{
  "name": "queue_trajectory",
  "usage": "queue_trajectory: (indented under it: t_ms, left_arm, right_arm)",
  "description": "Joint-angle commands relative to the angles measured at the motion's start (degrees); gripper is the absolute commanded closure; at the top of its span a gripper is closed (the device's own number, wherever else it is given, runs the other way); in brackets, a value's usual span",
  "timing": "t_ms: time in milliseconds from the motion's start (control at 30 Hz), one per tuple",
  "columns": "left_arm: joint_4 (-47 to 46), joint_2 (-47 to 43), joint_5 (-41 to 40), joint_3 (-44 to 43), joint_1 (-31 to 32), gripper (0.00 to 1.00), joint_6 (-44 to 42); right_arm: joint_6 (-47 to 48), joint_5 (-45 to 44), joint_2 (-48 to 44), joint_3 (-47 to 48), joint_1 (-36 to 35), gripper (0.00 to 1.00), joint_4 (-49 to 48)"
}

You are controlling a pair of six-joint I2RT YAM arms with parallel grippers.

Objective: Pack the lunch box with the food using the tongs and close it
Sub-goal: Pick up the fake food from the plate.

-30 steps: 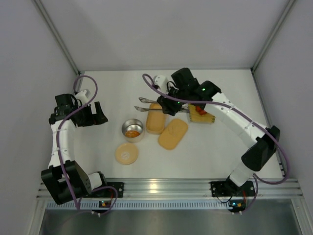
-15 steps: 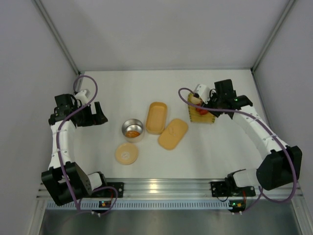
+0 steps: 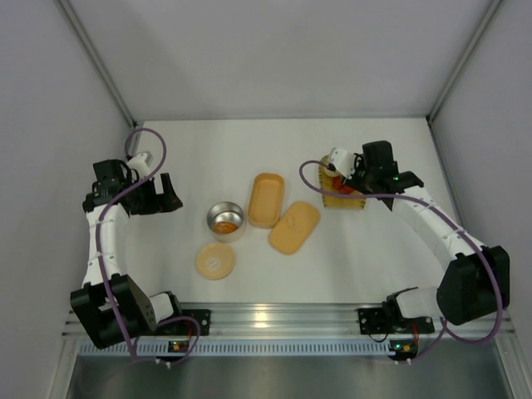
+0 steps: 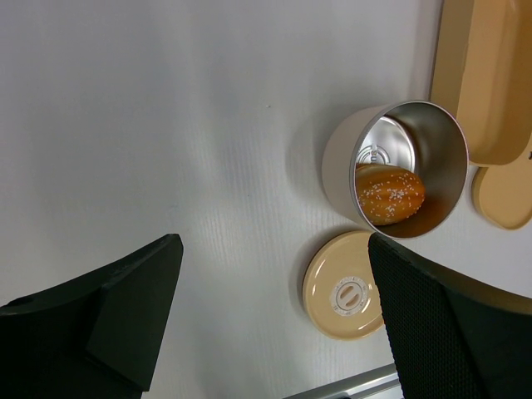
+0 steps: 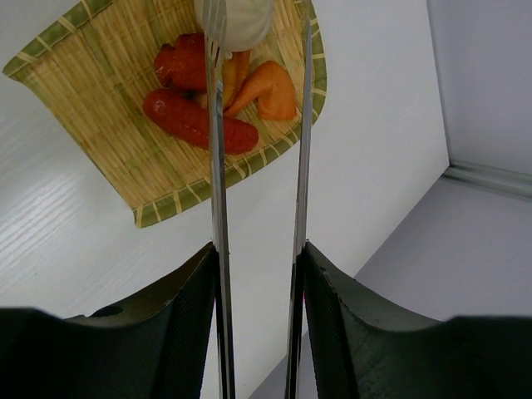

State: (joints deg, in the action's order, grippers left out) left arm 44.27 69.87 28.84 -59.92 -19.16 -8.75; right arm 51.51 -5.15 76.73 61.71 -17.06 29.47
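My right gripper [image 5: 259, 249] is shut on the silver tongs [image 5: 218, 166], one arm against each finger. The tongs' tips reach over the food in the woven tray [image 5: 100, 108]: a white ball [image 5: 245, 21], red sausage chunks [image 5: 199, 120] and orange pieces [image 5: 270, 91]. One tong arm crosses in front of the ball. The pale-orange lunch box [image 3: 266, 199] stands uncovered mid-table, its lid [image 3: 294, 227] beside it. The steel tin [image 4: 399, 170] holds an orange seeded piece [image 4: 389, 193]. My left gripper [image 4: 274, 249] hangs open and empty to the left of the tin.
The tin's tan lid [image 4: 345, 295] lies flat near the front edge, just below the tin. The woven tray [image 3: 342, 195] sits right of the lunch box, under my right wrist [image 3: 366, 170]. Grey walls close the table at the back and sides.
My right arm has swung with the tongs from above the lunch box rightward to the woven tray, then shifted slightly there. The left arm has not moved.
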Motion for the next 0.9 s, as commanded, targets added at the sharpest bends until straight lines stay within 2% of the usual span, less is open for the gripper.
queue_trajectory:
  t_ms: [0, 400, 867]
  left_arm:
    - [-0.15, 0.36, -0.10, -1.16, -0.44, 0.02, -0.83]
    - [-1.29, 0.89, 0.25, -0.11, -0.44, 0.02, -0.47]
    - [-1.29, 2.12, 1.57, -0.46, -0.27, 0.02, -0.30]
  right_arm:
    - [3.16, -2.49, -3.07, -1.76, -1.65, 0.57, -7.06]
    - [4.57, -3.73, -4.39, -4.05, -3.86, 0.57, -6.27]
    - [5.45, -4.87, -1.14, -5.11, -5.09, 0.56, -7.15]
